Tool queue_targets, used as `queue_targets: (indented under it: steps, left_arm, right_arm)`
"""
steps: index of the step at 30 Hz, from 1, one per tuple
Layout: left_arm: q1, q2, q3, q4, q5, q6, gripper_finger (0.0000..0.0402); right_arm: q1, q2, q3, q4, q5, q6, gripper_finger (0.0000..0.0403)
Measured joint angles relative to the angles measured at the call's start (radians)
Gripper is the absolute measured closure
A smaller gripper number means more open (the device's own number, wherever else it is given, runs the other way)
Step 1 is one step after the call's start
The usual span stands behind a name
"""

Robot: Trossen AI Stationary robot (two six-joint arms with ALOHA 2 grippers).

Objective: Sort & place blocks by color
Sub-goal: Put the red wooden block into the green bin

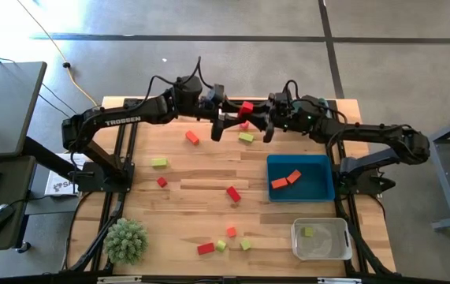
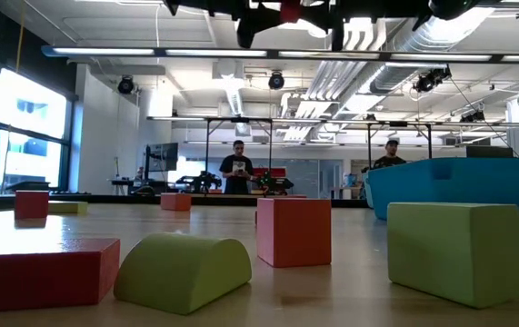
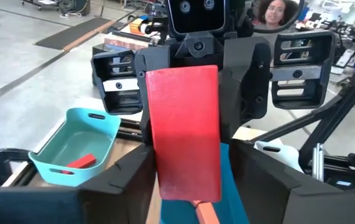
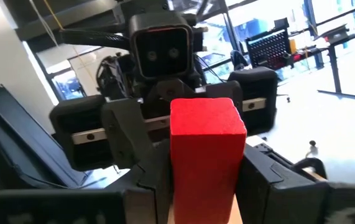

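Observation:
A red bar block (image 1: 246, 108) is held high over the far middle of the table, and the two grippers meet on it from opposite sides. My left gripper (image 1: 236, 111) comes from the left and my right gripper (image 1: 257, 111) from the right; the right is shut on the block and the left is opening. In the low view the block (image 2: 288, 11) shows at the top edge, well above the table. Loose red blocks (image 1: 233, 193), an orange one (image 1: 231, 232) and yellow-green ones (image 1: 159, 162) lie flat on the wood. My left gripper (image 3: 189, 183) opens its two fingers around the red block's near end (image 3: 186, 177), level, from the table's left, with the fingers along the bar. The block is lifted clear. My right gripper (image 4: 205, 183) pinches the opposite end (image 4: 207, 168) between its two fingers, level, from the table's right. The bar spans the gap between the two grippers.
A blue bin (image 1: 300, 158) with two orange blocks (image 1: 286, 180) sits right of centre. A clear bin (image 1: 320, 251) holding a green block (image 1: 308, 232) stands at the near right corner. A spiky green plant ball (image 1: 125, 241) is at the near left. People stand in the room beyond.

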Motion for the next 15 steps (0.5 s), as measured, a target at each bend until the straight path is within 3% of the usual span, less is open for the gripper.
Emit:
queue_targets:
  steps: [7,15]
  left_arm:
    - [0.006,0.001,0.001,-0.02,-0.141,0.031,0.0167]
    - [0.048,0.001,0.001,-0.072,-0.242,0.037,0.0158]
  right_arm:
    - [-0.067,-0.003,0.0,-0.054,-0.019,-0.017,0.0292]
    - [-0.165,-0.017,0.0,-0.234,-0.024,-0.069,0.0291]
